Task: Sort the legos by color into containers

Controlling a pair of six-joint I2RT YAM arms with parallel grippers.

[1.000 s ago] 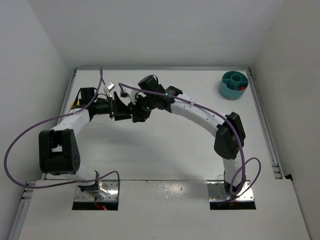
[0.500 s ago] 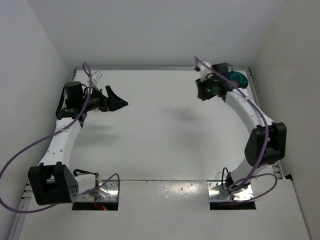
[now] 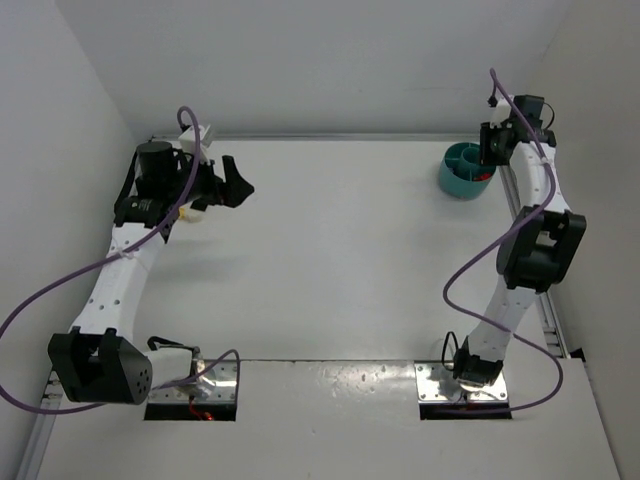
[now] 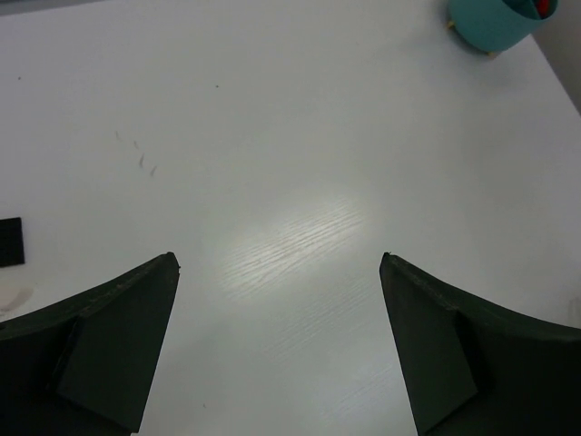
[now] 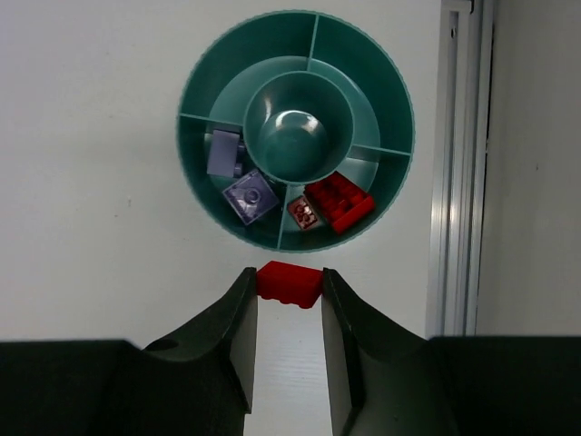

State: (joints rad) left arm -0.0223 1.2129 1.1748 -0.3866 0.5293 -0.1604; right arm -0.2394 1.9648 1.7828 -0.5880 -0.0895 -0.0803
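My right fingers (image 5: pixel 238 331) are clamped on a red lego (image 5: pixel 289 283), pinched at the very tips with one finger on each side. Just beyond those tips sits the teal tub (image 5: pixel 259 45). In the right wrist view the held brick shows against the table (image 5: pixel 91 182), just short of the tub's nearest rim; I cannot tell how high it hangs. The compartment closest to the tips, slightly to their right, holds more red legos (image 5: pixel 340 200), a larger piece with a small darker one beside it. The compartment left of that one holds two lavender legos (image 5: pixel 251 196), lying close together. A metal rail (image 5: pixel 458 163) runs along the table edge to the right of these fingers. My left fingers (image 4: pixel 109 345) stand wide apart, with white table showing between them. From them the tub is far ahead and to the right, cut off at the top edge of the left wrist view. In the top view that arm is at the left side of the table, well apart from the tub in the far right corner.
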